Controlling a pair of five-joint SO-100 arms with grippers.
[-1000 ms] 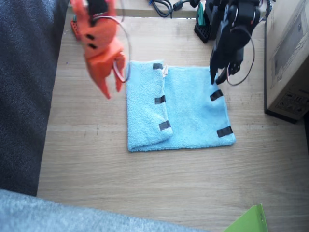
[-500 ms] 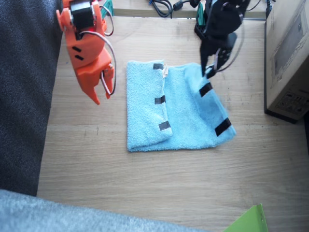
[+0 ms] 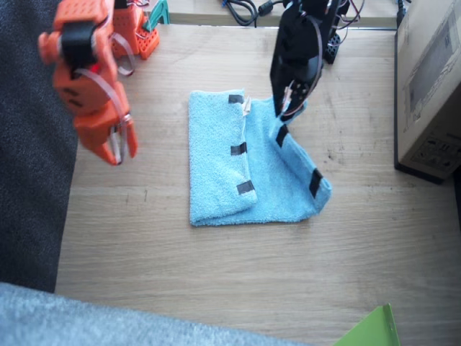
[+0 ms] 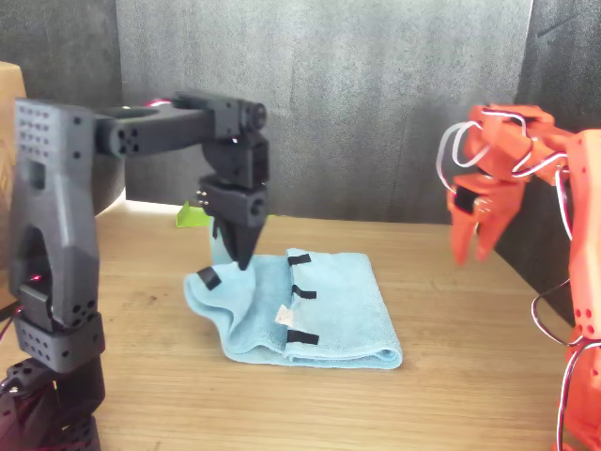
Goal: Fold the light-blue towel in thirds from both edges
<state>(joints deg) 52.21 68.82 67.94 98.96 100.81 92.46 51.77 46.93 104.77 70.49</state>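
- Now, the right arm's orange gripper (image 3: 115, 148) hangs in the air over the left side of the wooden table (image 3: 216, 274), next to the dark grey fabric (image 3: 36, 144). Its two fingers are close together and hold nothing.
- In the front view this same right gripper (image 4: 474, 246) hangs off to the side of the towel and does not touch it.
- The light-blue towel (image 3: 216, 173) lies in the middle of the table. Its left part is already folded over on top, and three short black tape marks (image 3: 238, 149) show along that folded edge.
- A small white tag (image 4: 281, 316) sits on the towel near the folded edge.
- The left arm's black gripper (image 3: 288, 108) is above the back right part of the towel. It is closed on the towel's back right corner and holds it up off the table.
- In the front view the left gripper (image 4: 242, 252) points down, with the cloth (image 4: 329, 301) hanging from its tips.
- The towel's right edge slants down from the gripper to the table.
- A cardboard box (image 3: 432, 86) stands at the right edge of the table.
- A bright green sheet corner (image 3: 371, 328) shows at the front edge.
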